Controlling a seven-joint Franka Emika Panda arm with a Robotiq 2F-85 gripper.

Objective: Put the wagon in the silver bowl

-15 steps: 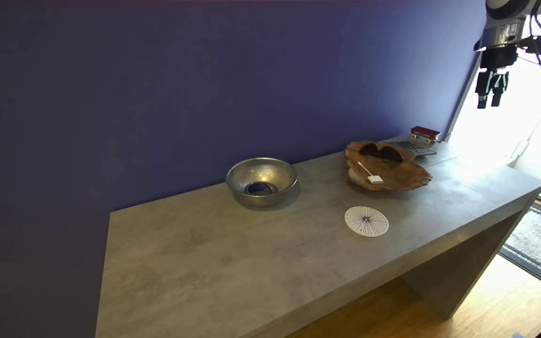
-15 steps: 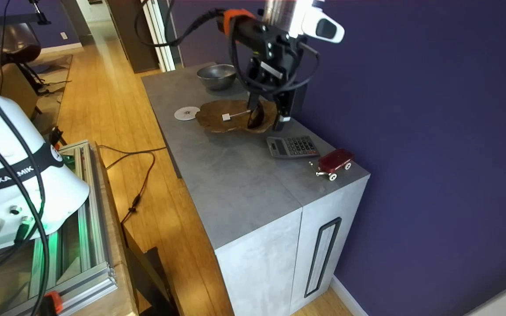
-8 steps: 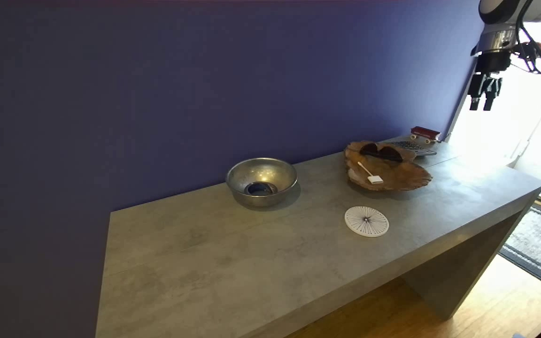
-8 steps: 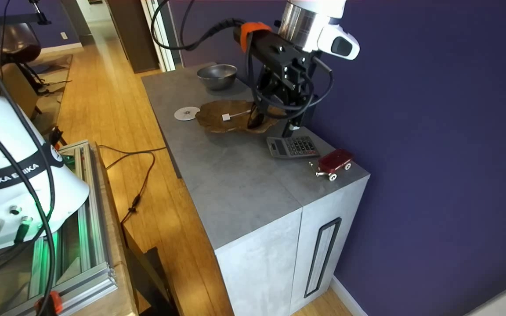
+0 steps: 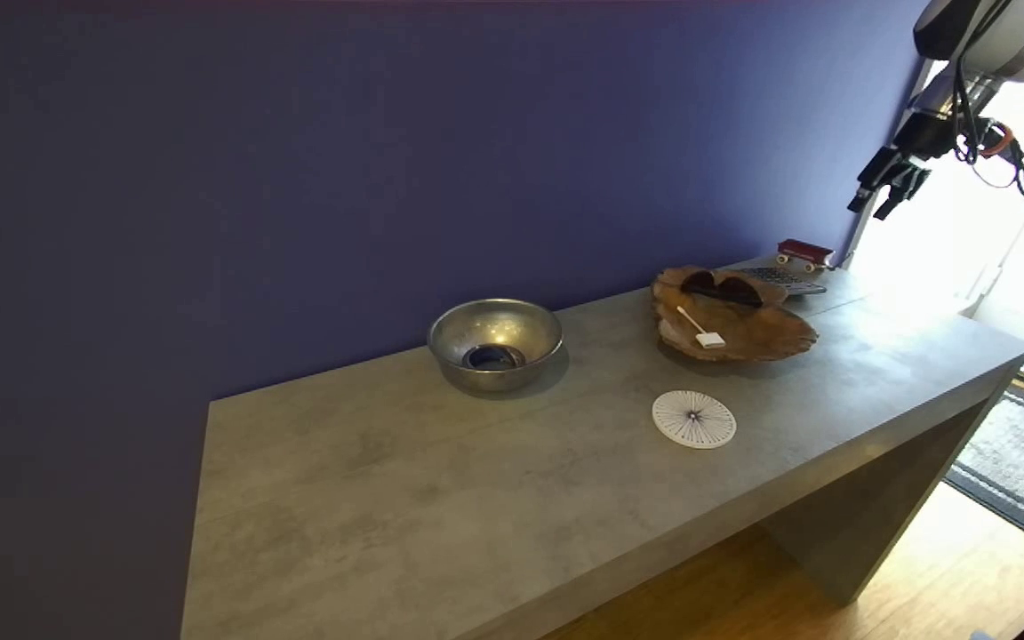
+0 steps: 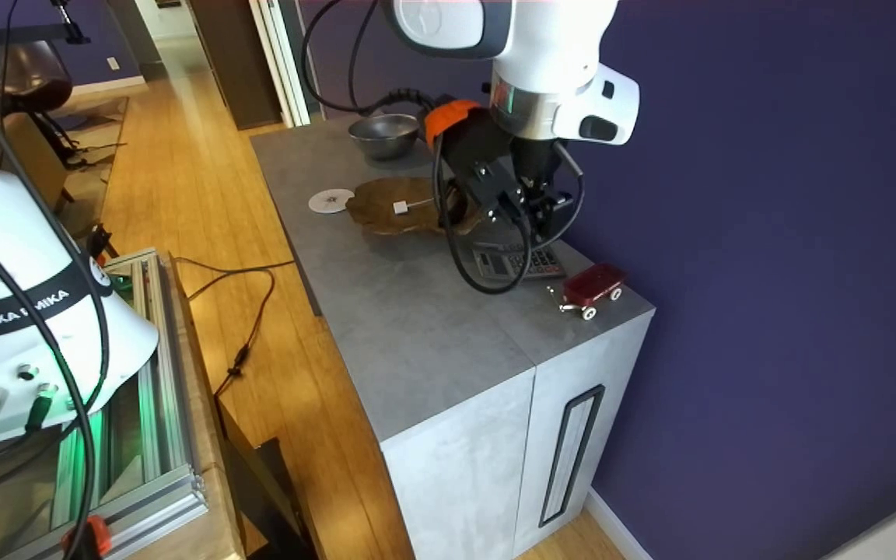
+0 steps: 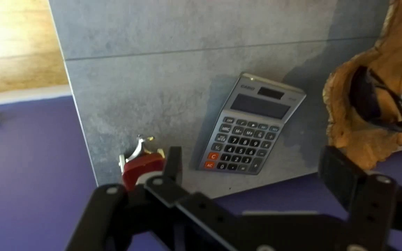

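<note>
The wagon is a small dark red toy with white wheels and a handle. It stands on one end of the grey table near the wall, in both exterior views [image 5: 805, 253] [image 6: 593, 286]. In the wrist view the wagon [image 7: 139, 168] is partly hidden behind a finger. The silver bowl [image 5: 534, 331] stands by the wall toward the other end, also in an exterior view [image 6: 384, 140]; it is out of the wrist view. A dark round patch shows in its bottom. My gripper [image 5: 869, 211] is open, empty and tilted, in the air above the calculator and wagon; its fingers [image 7: 251, 155] are wide apart.
A grey calculator [image 7: 253, 127] lies beside the wagon. A brown wooden dish [image 5: 743, 333] holds sunglasses [image 5: 725, 289] and a white adapter [image 5: 708, 339]; it stands between calculator and bowl. A white disc [image 5: 694, 419] lies on the table [image 5: 441, 498]. The purple wall [image 5: 388, 178] runs along the back.
My gripper has moved along the table toward the calculator and wagon, and has tilted so its fingers point toward the wall side. The wagon and bowl have not moved.
</note>
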